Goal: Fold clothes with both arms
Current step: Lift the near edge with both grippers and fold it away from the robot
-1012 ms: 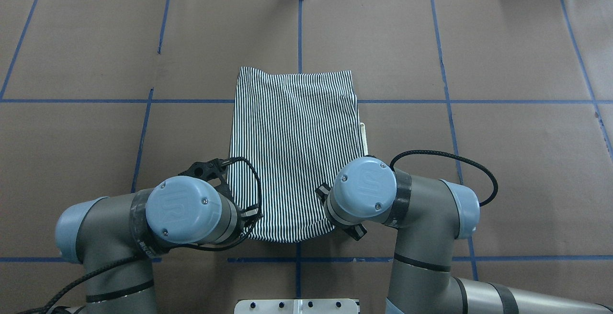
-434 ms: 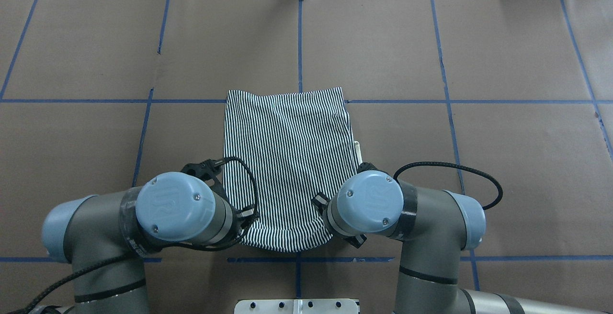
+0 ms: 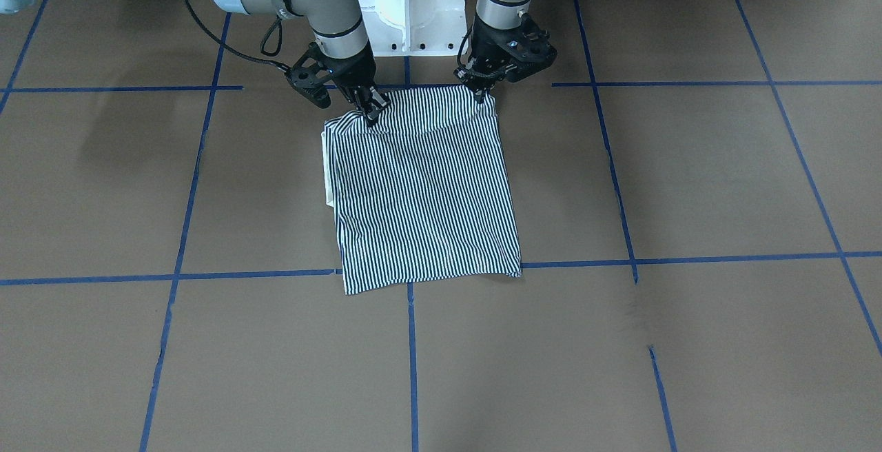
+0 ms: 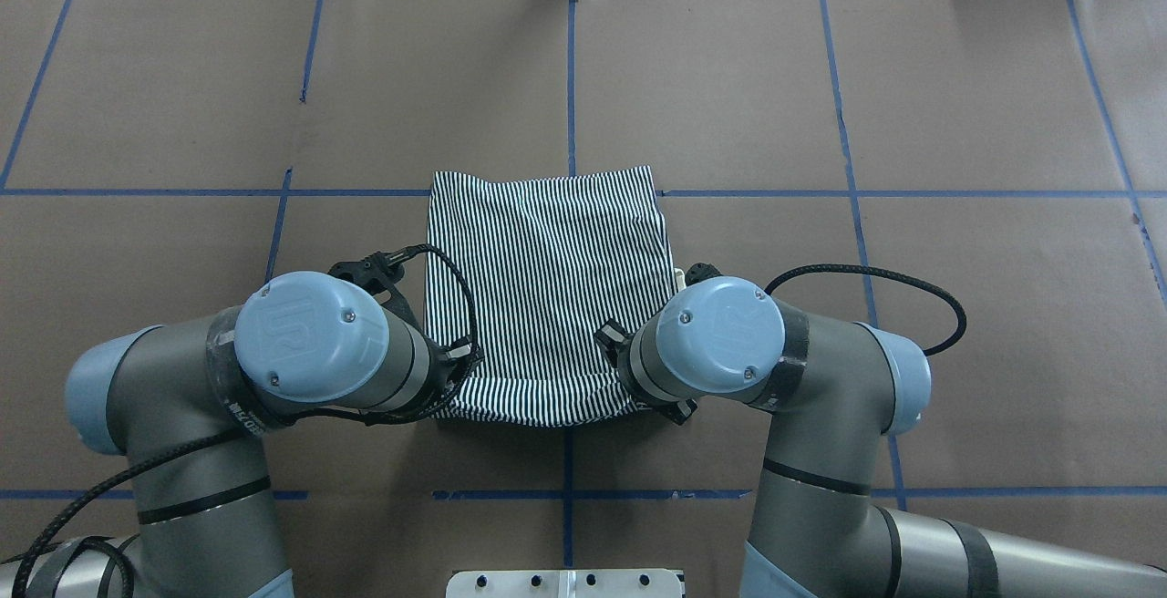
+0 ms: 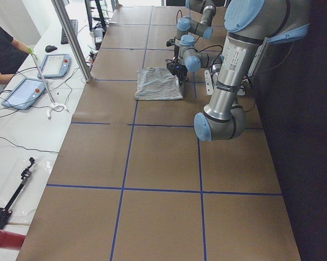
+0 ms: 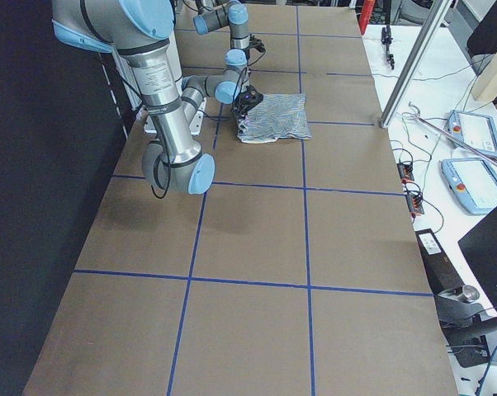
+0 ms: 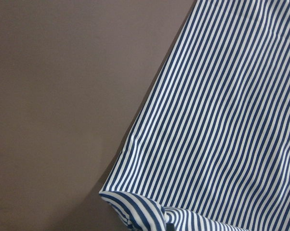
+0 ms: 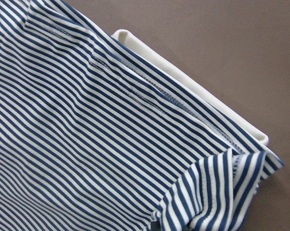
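Note:
The striped polo shirt [image 3: 420,190] lies folded into a rectangle on the brown table; it also shows in the overhead view [image 4: 547,279]. A strip of its cream collar [image 8: 193,91] sticks out at one side edge. My left gripper [image 3: 480,96] is shut on the corner of the edge nearest my base and holds it raised. My right gripper [image 3: 371,116] is shut on the other near corner, which bunches up [image 8: 217,192]. In the overhead view both wrists hide the fingers. The left wrist view shows the shirt's side edge [image 7: 222,120] over bare table.
The white pedestal base [image 3: 406,4] stands just behind the grippers. Blue tape lines [image 3: 689,259] cross the brown table [image 3: 689,176]. A metal post [image 5: 71,38] and operator tablets [image 6: 475,132] stand beyond the table's far edge.
The shirt first slid toward my base. Then both wrists moved forward, away from the base, and carried the near edge up and over toward the far edge, so the shirt looks shorter.

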`<state>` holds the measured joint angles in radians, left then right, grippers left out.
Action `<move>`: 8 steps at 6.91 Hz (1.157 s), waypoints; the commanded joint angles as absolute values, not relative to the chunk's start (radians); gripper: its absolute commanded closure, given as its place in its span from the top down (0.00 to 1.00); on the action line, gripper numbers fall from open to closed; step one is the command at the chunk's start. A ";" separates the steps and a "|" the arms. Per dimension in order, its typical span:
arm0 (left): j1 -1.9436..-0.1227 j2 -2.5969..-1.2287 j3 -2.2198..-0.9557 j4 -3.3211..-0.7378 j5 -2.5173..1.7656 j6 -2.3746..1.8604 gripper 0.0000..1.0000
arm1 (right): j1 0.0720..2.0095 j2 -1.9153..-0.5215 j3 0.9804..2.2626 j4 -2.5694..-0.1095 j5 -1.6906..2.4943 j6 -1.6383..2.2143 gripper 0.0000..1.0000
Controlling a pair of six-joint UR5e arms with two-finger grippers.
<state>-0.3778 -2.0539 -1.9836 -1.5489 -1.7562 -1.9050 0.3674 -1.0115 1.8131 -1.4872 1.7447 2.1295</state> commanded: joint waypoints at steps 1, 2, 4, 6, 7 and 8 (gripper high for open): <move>-0.400 -2.054 -1.939 -1.637 -1.755 -1.947 0.00 | 0.411 -0.977 1.764 -1.444 1.746 2.114 0.00; -0.435 -2.054 -1.936 -1.641 -1.755 -1.936 0.00 | 0.440 -0.973 1.746 -1.413 1.746 2.103 0.00; -0.581 -2.106 -1.785 -1.759 -1.761 -1.887 0.00 | 0.529 -0.843 1.498 -1.317 1.750 2.024 0.00; -0.687 -2.206 -1.520 -1.905 -1.763 -1.730 0.99 | 0.653 -0.697 1.277 -1.281 1.770 1.908 0.99; -0.713 -2.200 -1.479 -1.931 -1.763 -1.671 1.00 | 0.681 -0.671 1.176 -1.200 1.767 1.846 1.00; -0.721 -2.200 -1.474 -1.931 -1.763 -1.666 1.00 | 0.704 -0.664 1.116 -1.157 1.767 1.818 1.00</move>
